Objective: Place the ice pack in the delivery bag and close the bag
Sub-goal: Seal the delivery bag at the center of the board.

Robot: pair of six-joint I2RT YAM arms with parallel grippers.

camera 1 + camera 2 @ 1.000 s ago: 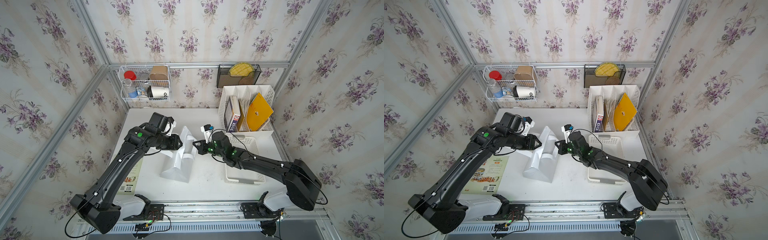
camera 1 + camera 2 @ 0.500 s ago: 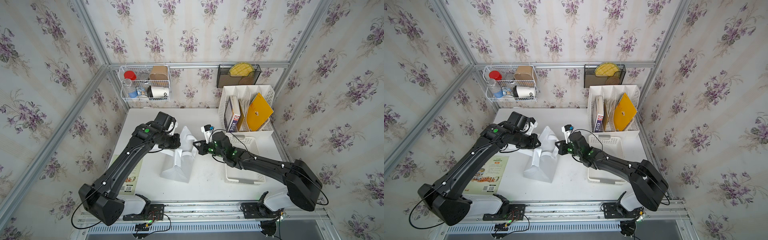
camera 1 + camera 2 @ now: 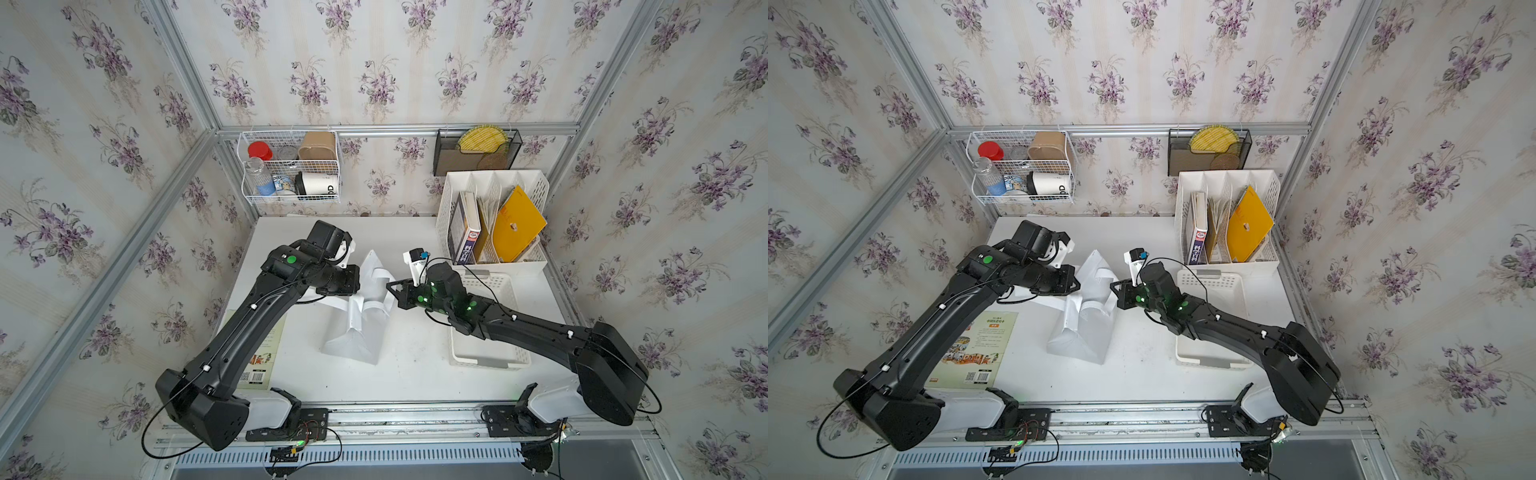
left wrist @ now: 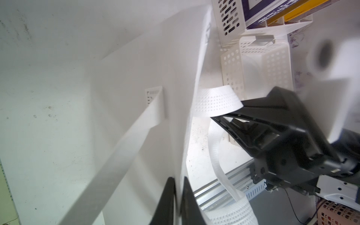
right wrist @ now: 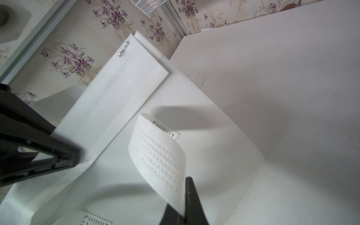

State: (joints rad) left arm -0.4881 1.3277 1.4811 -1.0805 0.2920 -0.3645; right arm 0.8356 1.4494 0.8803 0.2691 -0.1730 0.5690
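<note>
White worktop (image 3: 415, 374) carries the tall white delivery bag (image 3: 365, 328), standing between both arms. The right hand (image 5: 182, 194) pinches its perforated white strap handle (image 5: 159, 153). The left hand (image 4: 178, 181) straddles its wall, grip uncertain. No view shows the ice pack.

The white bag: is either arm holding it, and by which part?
The right end effector pinches the bag by a strap. The left end effector straddles the bag's wall; whether it grips cannot be told.

left gripper (image 4: 178, 181): fingers run off the frame edge; delivery bag (image 4: 136, 68) wall between them, grip unclear.
right gripper (image 5: 182, 202): finger bases cut off, clamped on strap handle (image 5: 159, 155).
tray (image 3: 486, 362): partly under right arm.
book (image 3: 976, 345): corner under left arm.
</note>
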